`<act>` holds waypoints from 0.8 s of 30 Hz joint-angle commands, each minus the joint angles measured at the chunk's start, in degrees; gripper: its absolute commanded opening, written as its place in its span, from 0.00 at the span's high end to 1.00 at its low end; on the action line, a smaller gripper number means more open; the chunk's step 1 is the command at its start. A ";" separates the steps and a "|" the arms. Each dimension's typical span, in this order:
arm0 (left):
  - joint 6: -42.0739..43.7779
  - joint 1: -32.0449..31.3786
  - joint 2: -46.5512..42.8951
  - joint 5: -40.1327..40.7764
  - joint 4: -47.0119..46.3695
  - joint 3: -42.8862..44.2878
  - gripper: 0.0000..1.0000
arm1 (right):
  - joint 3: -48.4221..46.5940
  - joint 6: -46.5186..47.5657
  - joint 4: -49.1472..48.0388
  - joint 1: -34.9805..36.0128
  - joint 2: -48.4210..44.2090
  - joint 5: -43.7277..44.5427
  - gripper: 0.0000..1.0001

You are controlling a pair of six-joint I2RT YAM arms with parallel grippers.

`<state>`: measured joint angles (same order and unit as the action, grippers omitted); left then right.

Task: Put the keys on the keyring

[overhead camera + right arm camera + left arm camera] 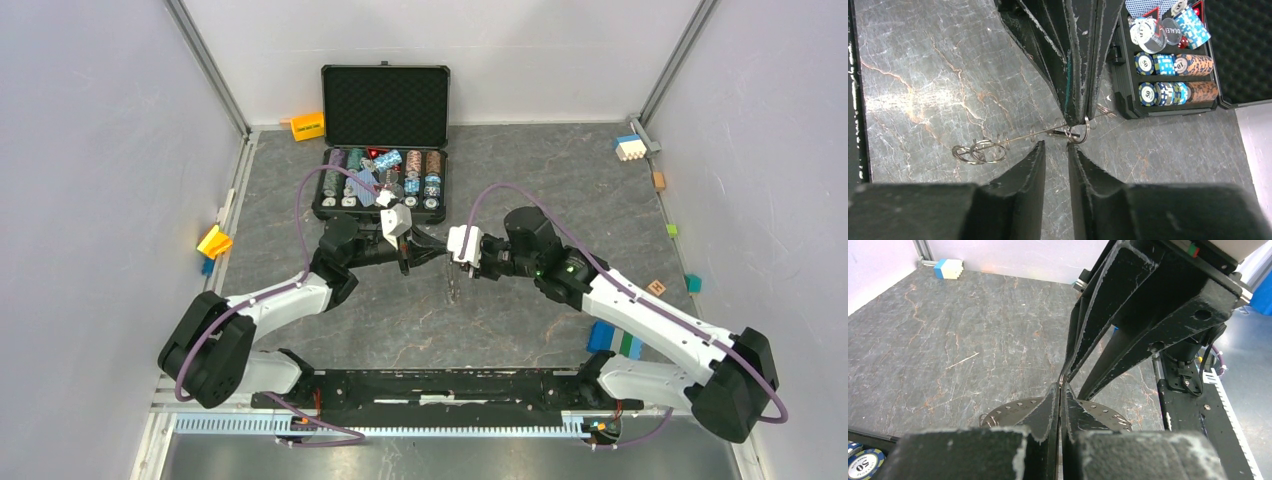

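Surface of grey veined stone fills the top view, with the open black case at 12 o'clock and rows of poker chips in its tray. The left arm reaches in from 7 o'clock and the right arm from 5 o'clock. They meet tip to tip near the centre, just at 6 o'clock of the case. The keyring is held there above the surface. From the left wrist it shows as a flat grey disc with a row of small holes along its rim. From the right wrist it is seen edge-on as a thin line running from 8 o'clock to 2 o'clock. The left tool is clenched on the keyring, its fingertips pressed together on the thin edge. The right tool is released, with a narrow gap between its fingers and nothing in it, its tips just at 6 o'clock of the ring's edge. Small wire loops hang from the ring, bunched at its 8 o'clock end and spaced along the edge. Whether the keys are among them is too fine to tell.
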<state>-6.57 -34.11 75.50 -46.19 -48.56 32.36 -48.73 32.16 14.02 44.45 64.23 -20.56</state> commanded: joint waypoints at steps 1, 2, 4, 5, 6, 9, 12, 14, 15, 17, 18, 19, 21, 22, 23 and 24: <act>1.75 0.25 -1.09 -0.12 -3.23 0.26 0.98 | -0.43 0.12 -1.19 0.39 -3.13 1.38 0.69; 2.03 0.29 -1.29 -0.74 -3.35 -0.03 0.98 | -0.12 0.41 -1.19 0.35 -3.95 1.81 0.66; 2.54 0.43 -1.47 -1.96 -3.63 -0.30 0.98 | 0.57 0.78 -1.33 0.21 -5.47 1.93 0.62; 2.82 0.41 -1.49 -2.45 -3.62 -0.44 0.98 | 0.87 0.94 -1.43 0.12 -6.02 1.90 0.61; 3.08 0.52 -1.59 -3.02 -3.57 -0.52 0.98 | 1.06 1.03 -1.53 -0.04 -6.57 1.68 0.60; 3.71 0.71 -1.76 -4.24 -3.39 -0.71 0.98 | 1.49 1.23 -1.46 -0.39 -7.25 1.53 0.59; 4.40 0.84 -1.93 -4.83 -2.85 -0.78 0.98 | 1.79 1.54 -1.52 -0.91 -7.20 1.09 0.58; 5.07 0.91 -1.97 -5.04 -2.07 -0.73 0.98 | 1.72 1.67 -1.63 -1.19 -7.05 0.66 0.58; 5.38 0.89 -2.02 -5.09 -1.78 -0.65 0.98 | 1.63 1.68 -1.71 -1.44 -7.01 0.38 0.58; 5.50 0.89 -1.97 -5.34 -1.48 -0.62 0.98 | 1.40 1.75 -1.72 -2.00 -6.92 -0.47 0.57; 5.49 0.89 -1.89 -5.51 -1.45 -0.62 0.98 | 1.40 1.76 -1.76 -2.37 -6.99 -0.97 0.57; 5.49 0.89 -1.83 -5.79 -1.45 -0.62 0.98 | 1.49 1.69 -1.92 -2.80 -7.14 -1.51 0.57; 5.81 0.89 -1.82 -6.05 -1.51 -0.67 0.98 | 1.70 1.26 -2.32 -3.79 -7.44 -3.01 0.56; 6.01 0.89 -1.85 -6.18 -1.52 -0.72 0.98 | 1.71 1.00 -2.40 -4.30 -7.56 -3.89 0.56; 6.29 0.88 -1.85 -6.27 -1.50 -0.81 0.98 | 1.75 0.82 -2.46 -4.73 -7.74 -4.73 0.56; 6.40 0.89 -1.84 -6.34 -1.46 -0.91 0.98 | 1.88 0.37 -2.71 -5.31 -7.90 -5.80 0.56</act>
<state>-3.25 -33.45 75.26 -50.89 -48.10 31.44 -47.22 33.32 13.96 40.77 57.67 -22.00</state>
